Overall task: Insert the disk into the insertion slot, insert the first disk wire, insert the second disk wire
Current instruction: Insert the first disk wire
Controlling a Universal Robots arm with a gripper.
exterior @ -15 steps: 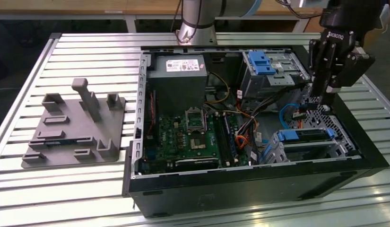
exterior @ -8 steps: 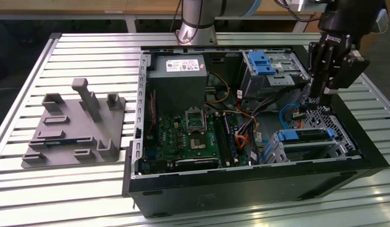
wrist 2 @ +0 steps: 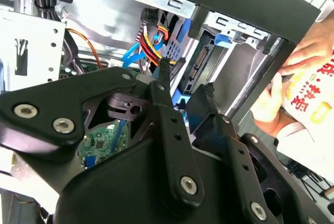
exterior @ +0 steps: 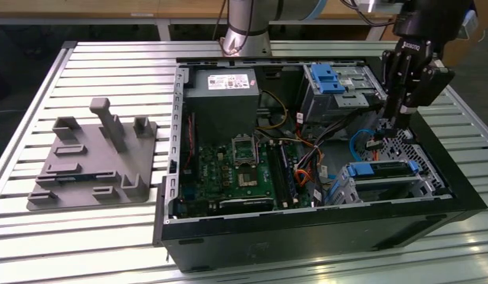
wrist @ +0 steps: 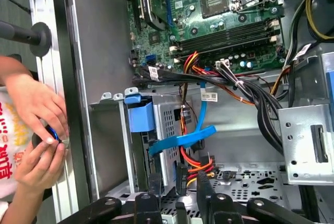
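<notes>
The end effector [exterior: 383,137] hangs in the tight gap between the taller grey cage [exterior: 338,89] and the insertion slot [exterior: 394,188]. A blue cable [wrist: 182,140] and red-and-yellow wires [wrist: 194,164] seem to crowd that gap. A person's hands [wrist: 34,104] sit just outside the case wall [wrist: 99,51]. Over the motherboard [exterior: 236,171] the case lies open.

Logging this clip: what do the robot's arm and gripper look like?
The arm is a smooth silver-grey tube. The gripper is matte black and built of jointed bars fastened with silver bolts. In the exterior view its body carries small white lettering.
</notes>
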